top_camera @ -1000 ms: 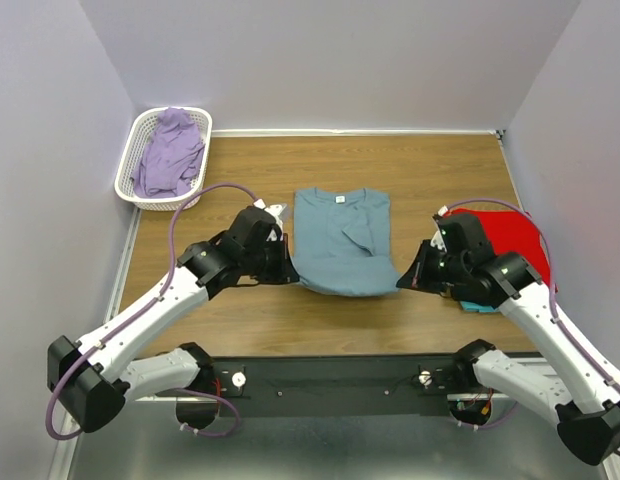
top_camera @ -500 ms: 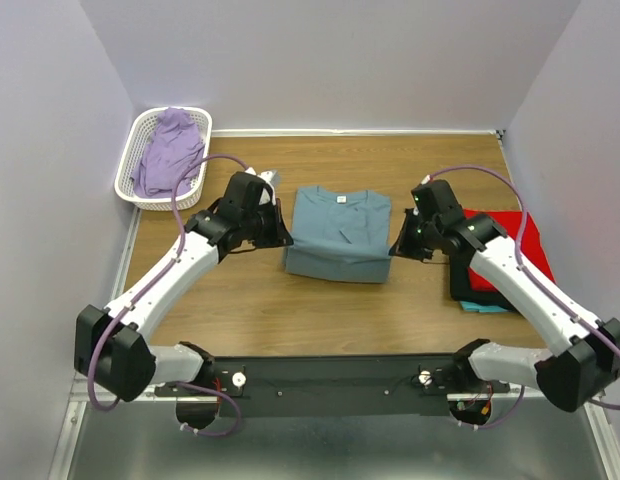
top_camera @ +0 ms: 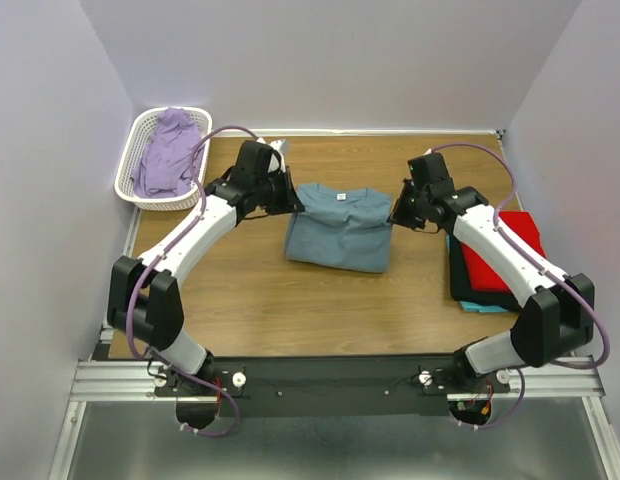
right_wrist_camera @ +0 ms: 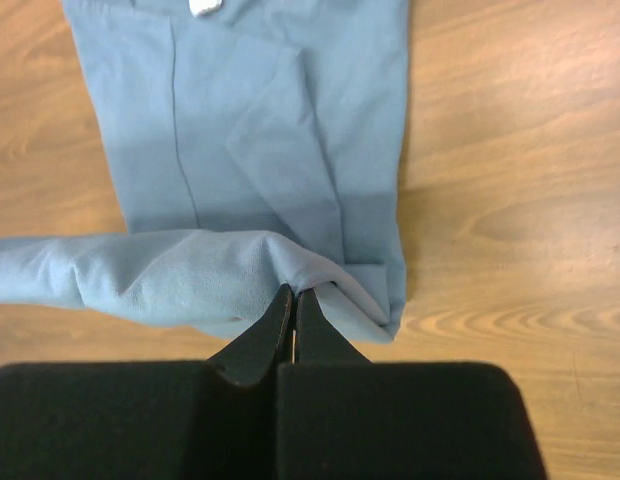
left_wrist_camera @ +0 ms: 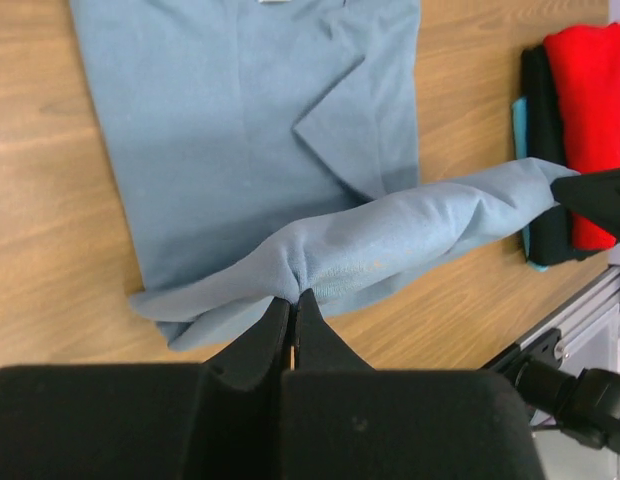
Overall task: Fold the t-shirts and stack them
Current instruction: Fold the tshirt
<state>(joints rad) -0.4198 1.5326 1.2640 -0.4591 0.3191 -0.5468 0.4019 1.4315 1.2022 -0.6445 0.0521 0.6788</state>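
Note:
The blue-grey t-shirt [top_camera: 338, 232] lies flat mid-table, with its white neck label [top_camera: 341, 197] at the far end. My left gripper [top_camera: 295, 203] is shut on the left end of its lifted near hem [left_wrist_camera: 390, 240]. My right gripper [top_camera: 395, 215] is shut on the right end of that hem [right_wrist_camera: 170, 275]. The hem hangs as a stretched band over the shirt's body, up near the collar. The red t-shirt [top_camera: 502, 252] lies folded on a stack at the right. A black layer and a turquoise edge [top_camera: 480, 306] lie under it.
A white lattice basket [top_camera: 130, 160] with a purple cloth [top_camera: 170, 150] stands at the far left corner. The stack of folded clothes also shows in the left wrist view [left_wrist_camera: 588, 120]. Walls close in on three sides. A metal rail runs along the near edge.
Both grippers have carried the blue-grey shirt's near hem away from the arm bases toward the collar. The shirt is now folded over and shorter.

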